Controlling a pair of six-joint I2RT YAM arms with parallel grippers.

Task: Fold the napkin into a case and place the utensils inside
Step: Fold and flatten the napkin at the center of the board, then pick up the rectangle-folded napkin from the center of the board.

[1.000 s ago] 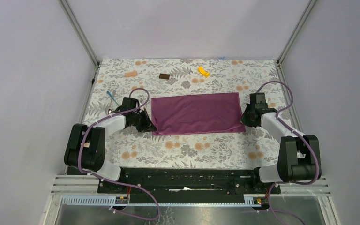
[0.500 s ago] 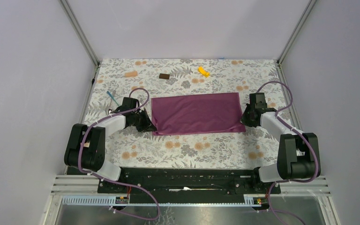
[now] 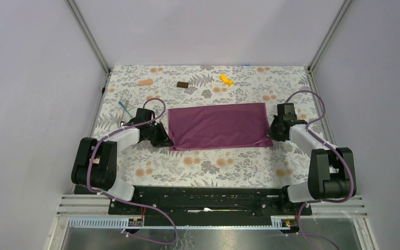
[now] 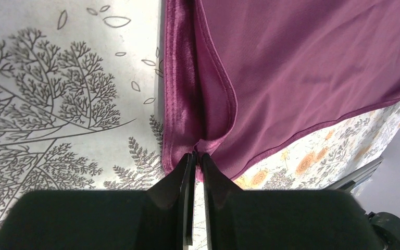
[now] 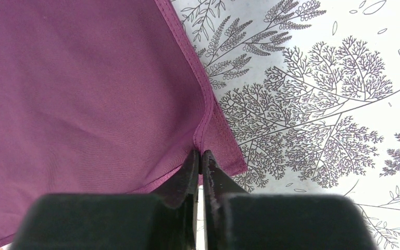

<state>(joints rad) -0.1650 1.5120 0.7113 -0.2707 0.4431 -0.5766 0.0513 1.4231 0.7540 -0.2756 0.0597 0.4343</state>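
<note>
I see the napkin [image 3: 219,126] lying folded into a wide strip in the middle of the table [image 3: 208,166]. My left gripper [image 4: 194,155] pinches its near left corner, jaws almost together on the hem. My right gripper [image 5: 199,153] is clamped tight on the near right corner.

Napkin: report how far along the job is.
Done: the napkin lies doubled over, two layers showing at its edge. In hand: the left fingers and right fingers pinch its near corners. To do: finish the case and load it; a blue-handled utensil lies on the table cover, outside the cloth.
</note>
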